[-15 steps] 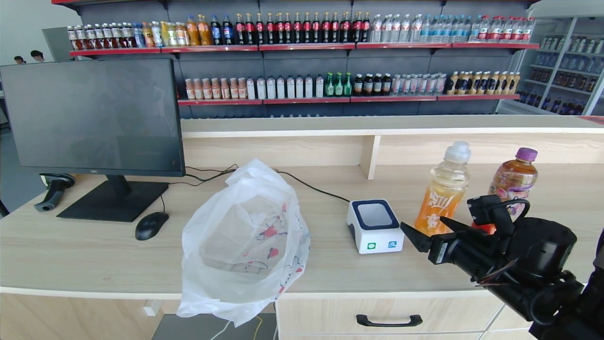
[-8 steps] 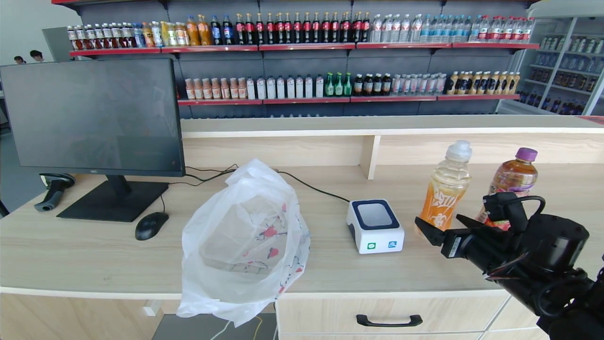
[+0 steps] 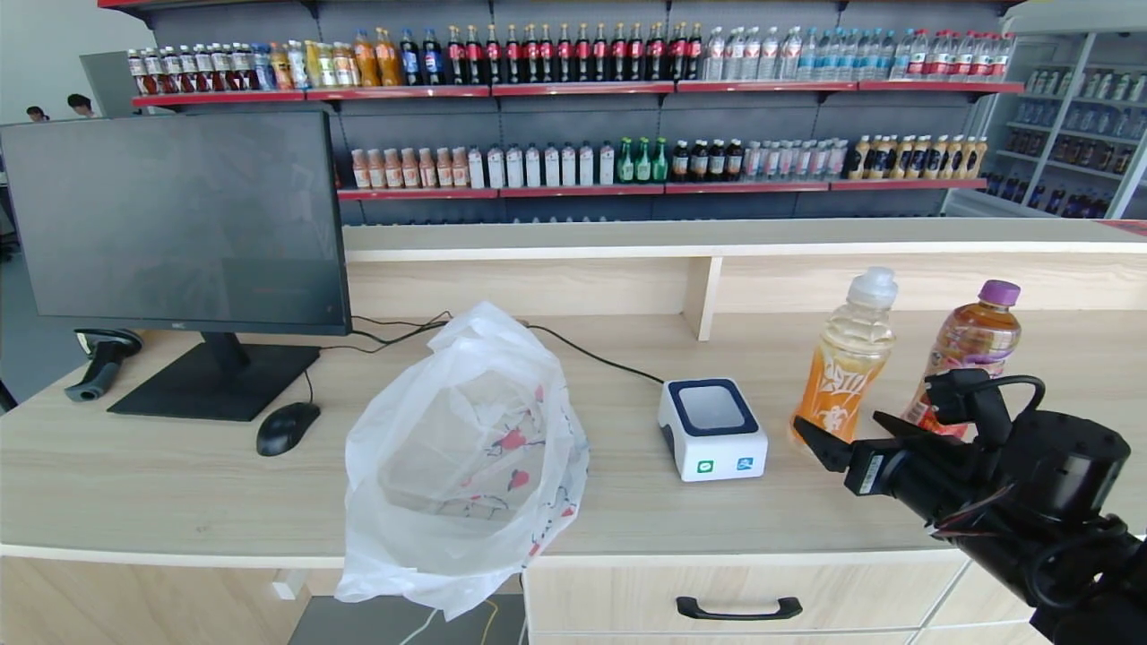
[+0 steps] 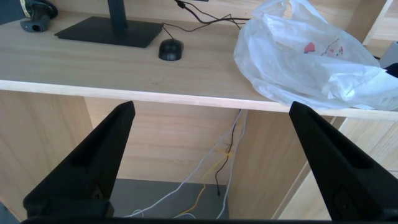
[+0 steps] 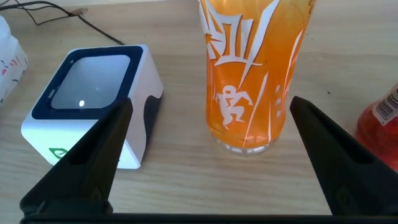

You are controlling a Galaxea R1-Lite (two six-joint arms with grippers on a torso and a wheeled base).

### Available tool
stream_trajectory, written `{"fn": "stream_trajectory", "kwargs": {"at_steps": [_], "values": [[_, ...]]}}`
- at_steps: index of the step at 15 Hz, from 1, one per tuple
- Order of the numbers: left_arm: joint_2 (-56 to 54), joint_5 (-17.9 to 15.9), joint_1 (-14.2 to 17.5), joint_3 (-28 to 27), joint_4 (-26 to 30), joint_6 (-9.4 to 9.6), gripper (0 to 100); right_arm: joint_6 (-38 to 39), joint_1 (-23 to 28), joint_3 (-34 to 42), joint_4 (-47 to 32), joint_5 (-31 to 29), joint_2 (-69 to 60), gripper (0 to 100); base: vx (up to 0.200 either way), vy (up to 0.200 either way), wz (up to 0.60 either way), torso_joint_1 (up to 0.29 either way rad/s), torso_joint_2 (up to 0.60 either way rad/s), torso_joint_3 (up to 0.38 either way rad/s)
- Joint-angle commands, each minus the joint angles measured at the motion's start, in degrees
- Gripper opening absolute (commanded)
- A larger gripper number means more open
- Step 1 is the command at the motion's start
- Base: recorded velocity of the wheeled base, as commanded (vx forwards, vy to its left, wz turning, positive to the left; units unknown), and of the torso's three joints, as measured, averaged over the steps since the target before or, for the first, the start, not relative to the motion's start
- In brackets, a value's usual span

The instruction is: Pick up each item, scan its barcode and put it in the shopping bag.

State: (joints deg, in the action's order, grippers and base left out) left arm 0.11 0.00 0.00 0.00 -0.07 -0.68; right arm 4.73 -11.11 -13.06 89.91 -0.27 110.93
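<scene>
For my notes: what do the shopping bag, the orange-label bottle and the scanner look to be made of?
Shopping bag: thin plastic film, translucent white and crinkled, its red print showing through.
Orange-label bottle: probably clear glossy plastic; pale drink shows through above the label.
Scanner: smooth hard white plastic shell, it seems, with a reflective window on top.
</scene>
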Motion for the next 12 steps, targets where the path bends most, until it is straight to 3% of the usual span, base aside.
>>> {"fn": "stream_trajectory", "kwargs": {"at_steps": [1, 4, 12], "values": [[-0.02, 0.00, 0.00, 0.00, -0.01, -0.02, 100, 0.98, -4.45, 0.14, 0.09, 0.00, -1.07, 100, 0.000, 0.000, 0.00, 0.000, 0.00, 0.000], [-0.02, 0.00, 0.00, 0.00, -0.01, -0.02, 100, 2.48, -10.78, -4.52, 0.09, 0.00, -0.10, 100, 0.000, 0.000, 0.00, 0.000, 0.00, 0.000], [-0.02, 0.00, 0.00, 0.00, -0.01, -0.02, 100, 2.39, -11.31, -7.33, 0.09, -0.08, 4.82, 100, 0.000, 0.000, 0.00, 0.000, 0.00, 0.000]]}}
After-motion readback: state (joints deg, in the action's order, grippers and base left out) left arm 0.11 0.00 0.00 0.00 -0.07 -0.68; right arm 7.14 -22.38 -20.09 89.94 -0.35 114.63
